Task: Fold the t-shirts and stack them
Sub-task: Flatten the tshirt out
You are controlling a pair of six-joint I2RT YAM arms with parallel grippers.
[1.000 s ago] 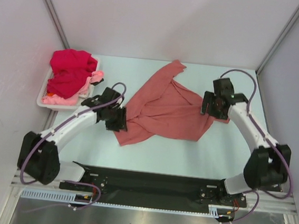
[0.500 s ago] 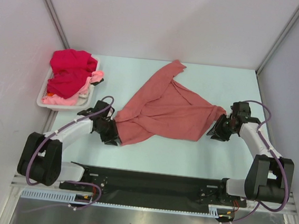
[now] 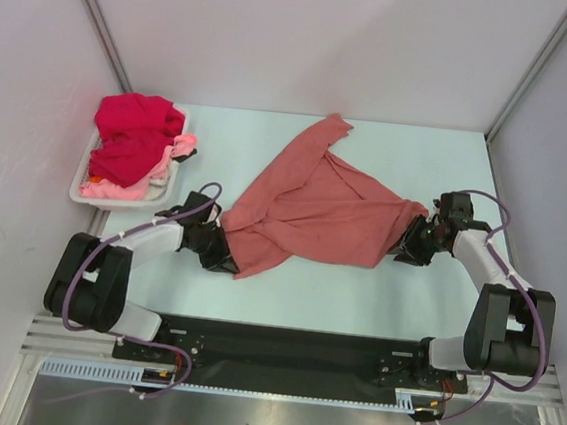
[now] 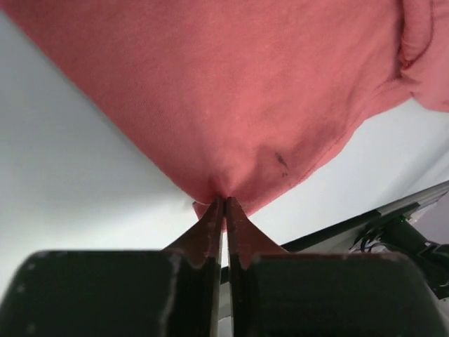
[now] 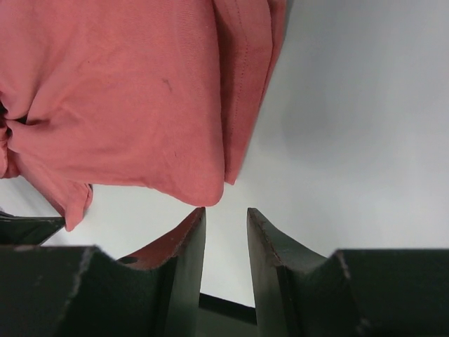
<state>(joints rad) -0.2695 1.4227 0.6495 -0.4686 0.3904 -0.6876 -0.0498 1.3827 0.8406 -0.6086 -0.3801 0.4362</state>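
Observation:
The dusty salmon-red t-shirt (image 3: 314, 210) lies spread and wrinkled across the middle of the table. My left gripper (image 3: 221, 257) is shut on its near-left edge; in the left wrist view the fingertips (image 4: 224, 200) pinch the cloth (image 4: 245, 91). My right gripper (image 3: 407, 250) is at the shirt's right corner, open and empty; in the right wrist view the jaws (image 5: 226, 210) stand apart just short of the cloth's folded tip (image 5: 119, 105). The bright crimson t-shirt (image 3: 130, 133) and the light pink t-shirt (image 3: 100, 190) are heaped at the far left.
A white plastic basket (image 3: 76, 193) at the far left holds the crimson and pink shirts. White walls close in the table on three sides. A black rail (image 3: 280, 348) with the arm bases runs along the near edge.
Both arms have come down and a little toward the near edge. In the last half second the left gripper shifted a little to the right.

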